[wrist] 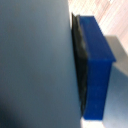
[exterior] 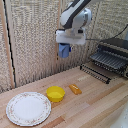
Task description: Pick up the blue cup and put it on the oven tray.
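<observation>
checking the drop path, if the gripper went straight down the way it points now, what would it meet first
The gripper holds the blue cup high in the air, pointing down. Straight below seems to be bare wooden table, near the yellow bowl and a small orange object. Depth is unclear, so it might meet either instead.

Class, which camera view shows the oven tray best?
The exterior view: the oven tray shows its dark bars sticking out from the toaster oven. The wrist view shows none of it, only blue plastic up close.
</observation>
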